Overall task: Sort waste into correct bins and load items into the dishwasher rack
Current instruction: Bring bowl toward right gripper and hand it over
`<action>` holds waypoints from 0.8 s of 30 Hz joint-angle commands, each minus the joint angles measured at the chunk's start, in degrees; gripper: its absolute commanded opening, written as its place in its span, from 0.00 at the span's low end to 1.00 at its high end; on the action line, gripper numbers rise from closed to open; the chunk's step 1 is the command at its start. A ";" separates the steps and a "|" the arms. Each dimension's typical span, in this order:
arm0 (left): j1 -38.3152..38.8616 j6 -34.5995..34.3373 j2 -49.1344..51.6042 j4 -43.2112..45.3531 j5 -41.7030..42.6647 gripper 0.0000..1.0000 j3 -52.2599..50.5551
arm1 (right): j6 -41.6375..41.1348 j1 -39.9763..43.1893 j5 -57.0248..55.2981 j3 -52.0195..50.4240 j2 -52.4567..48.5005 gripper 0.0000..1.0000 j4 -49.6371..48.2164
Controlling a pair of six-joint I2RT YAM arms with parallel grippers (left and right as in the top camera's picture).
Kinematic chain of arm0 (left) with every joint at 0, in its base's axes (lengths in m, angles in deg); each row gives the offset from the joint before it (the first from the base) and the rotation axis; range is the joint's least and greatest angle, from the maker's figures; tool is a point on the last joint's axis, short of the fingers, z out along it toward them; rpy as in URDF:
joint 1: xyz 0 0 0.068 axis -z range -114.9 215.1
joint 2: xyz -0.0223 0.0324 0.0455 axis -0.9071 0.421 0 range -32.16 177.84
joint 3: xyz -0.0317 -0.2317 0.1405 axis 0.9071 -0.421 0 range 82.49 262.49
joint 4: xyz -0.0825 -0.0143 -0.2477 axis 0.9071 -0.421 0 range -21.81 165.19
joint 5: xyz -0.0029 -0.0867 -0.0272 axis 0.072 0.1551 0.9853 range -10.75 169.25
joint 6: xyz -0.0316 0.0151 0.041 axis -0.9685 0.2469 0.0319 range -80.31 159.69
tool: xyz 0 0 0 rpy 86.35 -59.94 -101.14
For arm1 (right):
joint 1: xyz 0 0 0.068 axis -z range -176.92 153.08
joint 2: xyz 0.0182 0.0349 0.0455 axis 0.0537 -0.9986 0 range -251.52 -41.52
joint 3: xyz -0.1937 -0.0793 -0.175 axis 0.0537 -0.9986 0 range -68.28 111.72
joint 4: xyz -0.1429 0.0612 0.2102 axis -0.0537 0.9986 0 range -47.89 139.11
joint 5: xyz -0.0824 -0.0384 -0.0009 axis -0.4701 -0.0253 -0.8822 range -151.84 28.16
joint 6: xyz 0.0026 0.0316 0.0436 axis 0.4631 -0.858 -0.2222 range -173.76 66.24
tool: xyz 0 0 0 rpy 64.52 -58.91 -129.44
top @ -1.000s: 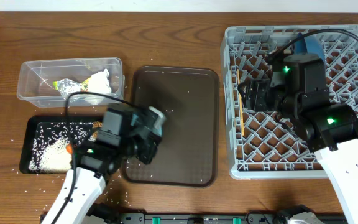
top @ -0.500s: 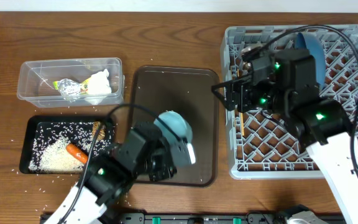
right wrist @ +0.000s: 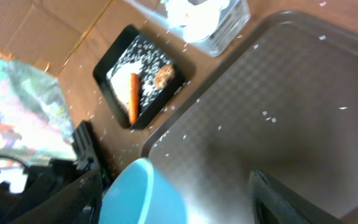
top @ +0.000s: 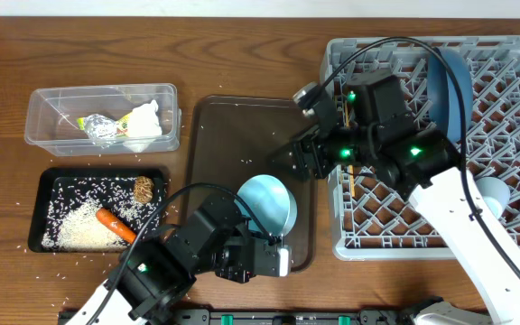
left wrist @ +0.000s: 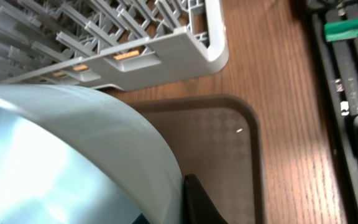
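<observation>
Light-blue bowl clamped in left tool above brown tray

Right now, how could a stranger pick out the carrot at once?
Find the shallow black tray at the left, beside the clear box. The carrot lies inside, beside the white rice heap. It alone is orange and stick-shaped; the nearby brown lump is round.

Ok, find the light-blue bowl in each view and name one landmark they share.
Overhead: light-blue bowl, tilted, over the brown serving tray's near right corner.
Left wrist: light-blue bowl fills the lower left, very close.
Right wrist: light-blue bowl at the bottom edge, left of centre, only partly in frame.
Shared landmark: the brown serving tray, visible in all three.
</observation>
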 commanded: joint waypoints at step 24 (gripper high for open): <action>0.22 4.59 2.27 11.85 -13.90 0.06 1.68 | -1.40 -3.76 -13.84 0.44 -3.87 0.44 7.91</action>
